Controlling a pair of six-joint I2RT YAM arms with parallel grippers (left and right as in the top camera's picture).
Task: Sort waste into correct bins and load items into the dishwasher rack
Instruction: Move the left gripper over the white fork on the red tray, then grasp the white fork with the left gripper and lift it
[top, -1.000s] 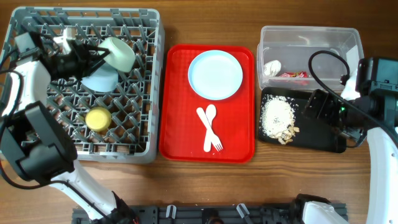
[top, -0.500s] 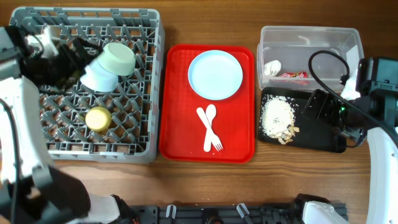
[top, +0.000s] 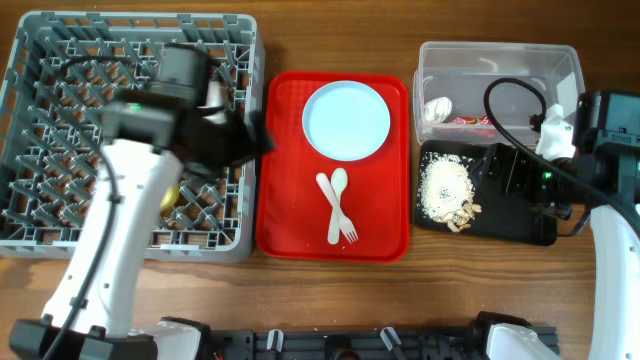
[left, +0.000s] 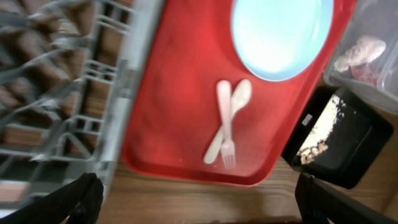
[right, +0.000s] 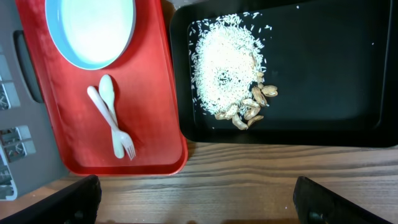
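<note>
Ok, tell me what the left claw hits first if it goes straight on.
Probably the crossed fork and spoon on the red tray: the open left claw points down at them. Depth is unclear, so it might meet bare tray instead.

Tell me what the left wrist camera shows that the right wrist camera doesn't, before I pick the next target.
Only left wrist: the clear tub with the white scrap inside, and the rack with its peg grid; the right wrist catches just a grey sliver of it.
Only right wrist: the food scraps in detail, white grains with brownish pieces at the heap's edge.
Both: the black tray, and the red tray carrying the plate, with the spoon and fork crossed beside it.
</note>
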